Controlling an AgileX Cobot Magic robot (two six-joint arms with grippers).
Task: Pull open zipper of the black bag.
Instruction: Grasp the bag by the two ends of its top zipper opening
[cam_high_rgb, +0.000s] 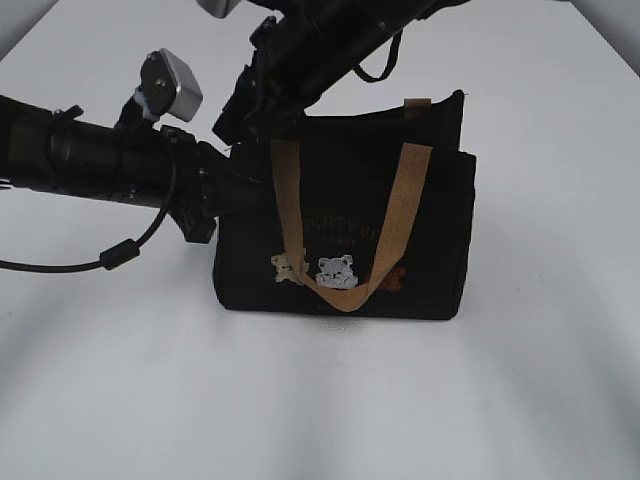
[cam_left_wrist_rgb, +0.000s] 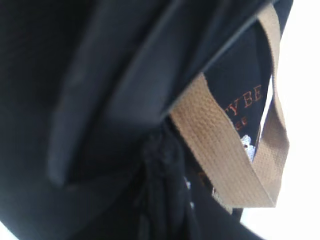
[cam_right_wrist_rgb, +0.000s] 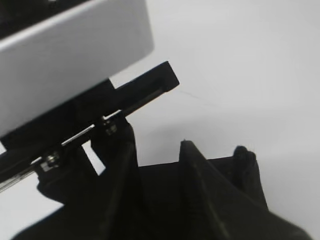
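White table (cam_high_rgb: 520, 400), bare around the bag (cam_high_rgb: 430, 260), which I see standing upright at centre with one tan handle (cam_high_rgb: 345, 290) drooping over its bear-stitched front. Both my arms crowd its left end: the left arm (cam_high_rgb: 90, 155) reaches in level from the left, its claw pressed to the bag's left side, jaws narrow on bunched black fabric (cam_left_wrist_rgb: 160, 170); the right arm (cam_high_rgb: 330, 45) slants down from above onto the top rim. Right claw (cam_right_wrist_rgb: 215, 165) part-open over black cloth; grip and zipper I cannot tell.
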